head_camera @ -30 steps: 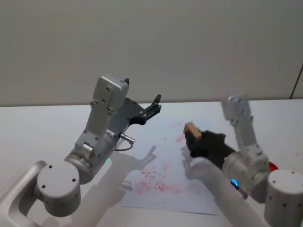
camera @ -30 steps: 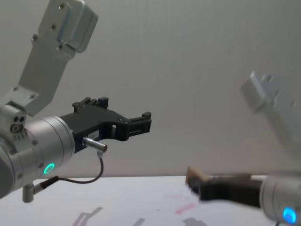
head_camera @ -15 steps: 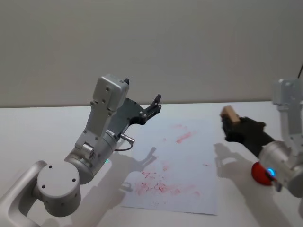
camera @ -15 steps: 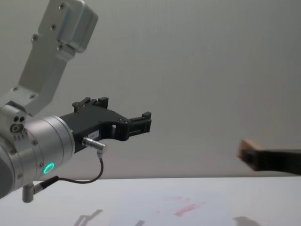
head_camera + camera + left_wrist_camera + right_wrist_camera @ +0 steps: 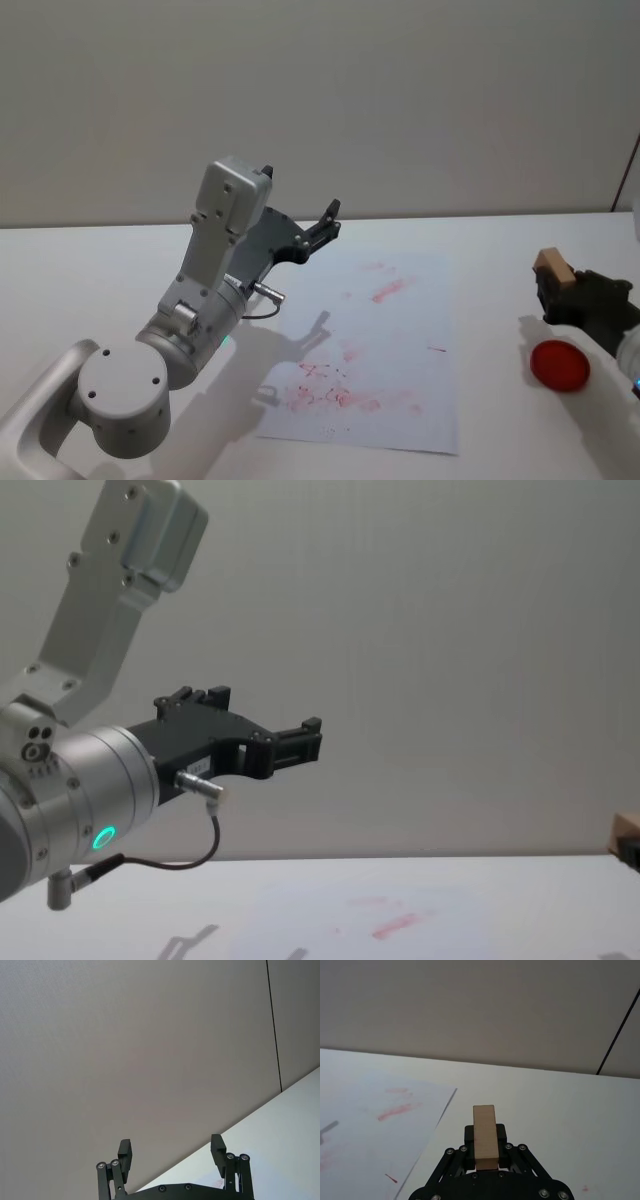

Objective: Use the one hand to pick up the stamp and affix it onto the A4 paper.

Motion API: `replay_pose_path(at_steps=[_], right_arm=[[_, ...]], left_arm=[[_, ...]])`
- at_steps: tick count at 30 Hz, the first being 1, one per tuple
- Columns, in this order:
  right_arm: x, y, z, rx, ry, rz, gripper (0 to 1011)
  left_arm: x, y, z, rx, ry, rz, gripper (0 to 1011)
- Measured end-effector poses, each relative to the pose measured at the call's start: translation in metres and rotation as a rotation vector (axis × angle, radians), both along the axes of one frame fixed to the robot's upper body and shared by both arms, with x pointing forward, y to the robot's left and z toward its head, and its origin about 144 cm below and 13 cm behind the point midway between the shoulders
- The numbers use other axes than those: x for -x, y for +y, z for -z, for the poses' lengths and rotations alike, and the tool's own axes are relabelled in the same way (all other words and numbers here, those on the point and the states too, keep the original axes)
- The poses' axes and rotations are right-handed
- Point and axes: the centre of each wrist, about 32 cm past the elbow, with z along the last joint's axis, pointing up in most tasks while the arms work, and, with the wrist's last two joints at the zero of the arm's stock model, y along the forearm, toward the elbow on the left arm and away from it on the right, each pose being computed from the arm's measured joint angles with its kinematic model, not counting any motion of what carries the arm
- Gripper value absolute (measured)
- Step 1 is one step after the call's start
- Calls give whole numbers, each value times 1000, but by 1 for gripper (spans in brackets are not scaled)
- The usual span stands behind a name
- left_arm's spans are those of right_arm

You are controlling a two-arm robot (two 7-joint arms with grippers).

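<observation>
The right tool (image 5: 556, 287) clamps the stamp (image 5: 553, 268) near the counter's right edge, beside a red ink pad (image 5: 560, 364); it should set it down beside the A4 paper (image 5: 400, 340) and let go. The left tool (image 5: 325, 222) hangs open, idle.

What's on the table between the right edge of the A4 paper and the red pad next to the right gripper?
Nothing: in the head view, bare white tabletop lies between the A4 paper and the red pad. The right gripper holds the stamp just behind the pad.
</observation>
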Motion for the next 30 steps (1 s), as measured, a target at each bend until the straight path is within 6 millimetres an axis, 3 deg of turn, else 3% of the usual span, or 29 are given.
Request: replay_pose_path(at_steps=[16, 30], right_arm=[[16, -25, 12, 107, 75, -26, 217], [22, -31, 19, 139, 119, -39, 218]], left_arm=[[0, 0, 0, 0, 0, 0, 1001], [0, 0, 0, 0, 0, 0, 1001]])
